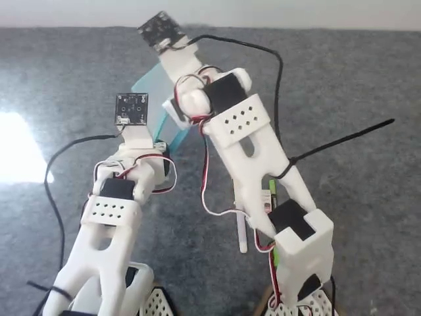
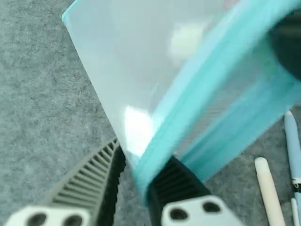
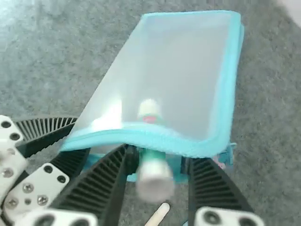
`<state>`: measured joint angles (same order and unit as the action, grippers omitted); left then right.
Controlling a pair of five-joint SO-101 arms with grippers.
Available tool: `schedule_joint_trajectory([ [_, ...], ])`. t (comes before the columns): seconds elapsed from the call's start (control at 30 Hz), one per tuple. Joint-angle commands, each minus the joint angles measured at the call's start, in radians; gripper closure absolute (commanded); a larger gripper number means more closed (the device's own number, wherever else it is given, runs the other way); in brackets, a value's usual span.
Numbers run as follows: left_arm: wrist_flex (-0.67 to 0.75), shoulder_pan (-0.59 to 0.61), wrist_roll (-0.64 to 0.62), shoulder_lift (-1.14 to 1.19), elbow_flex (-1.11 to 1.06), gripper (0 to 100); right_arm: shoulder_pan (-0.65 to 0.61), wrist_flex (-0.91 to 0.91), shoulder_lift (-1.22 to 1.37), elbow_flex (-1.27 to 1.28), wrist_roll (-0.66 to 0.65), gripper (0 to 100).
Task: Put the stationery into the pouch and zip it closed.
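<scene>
The left gripper (image 2: 141, 157) clamps the translucent teal-trimmed pouch (image 2: 141, 70); the right gripper (image 3: 157, 157), pinching the white-and-green marker (image 3: 150, 181), should push straight in.

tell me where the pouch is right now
The pouch is tilted up at the high view's upper middle. The left hand pinches its teal zipper edge, and the right hand sits at its open mouth.

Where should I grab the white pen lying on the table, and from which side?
Probably mid-barrel, coming straight down from above with the grip across its width. The white pen lies flat on the table, so only its long sides are open; a blue pen lies close beside it, so keep the opening narrow.
</scene>
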<state>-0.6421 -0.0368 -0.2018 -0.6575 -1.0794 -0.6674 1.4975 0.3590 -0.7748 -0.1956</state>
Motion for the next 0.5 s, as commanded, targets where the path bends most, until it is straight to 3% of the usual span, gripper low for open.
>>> schedule_joint_trajectory([
  [0.0, -0.058, -0.006, 0.020, -0.009, 0.041, 99, -0.015, -0.031, -0.039, -0.075, -0.037, 77.4],
  [0.3, -0.175, 0.124, 0.017, -0.008, 0.159, 99, 0.021, 0.039, -0.239, -0.069, -0.037, 77.5],
  [0.47, -0.195, 0.141, 0.018, -0.008, 0.154, 99, 0.090, 0.266, -0.403, -0.061, -0.038, 77.5],
])
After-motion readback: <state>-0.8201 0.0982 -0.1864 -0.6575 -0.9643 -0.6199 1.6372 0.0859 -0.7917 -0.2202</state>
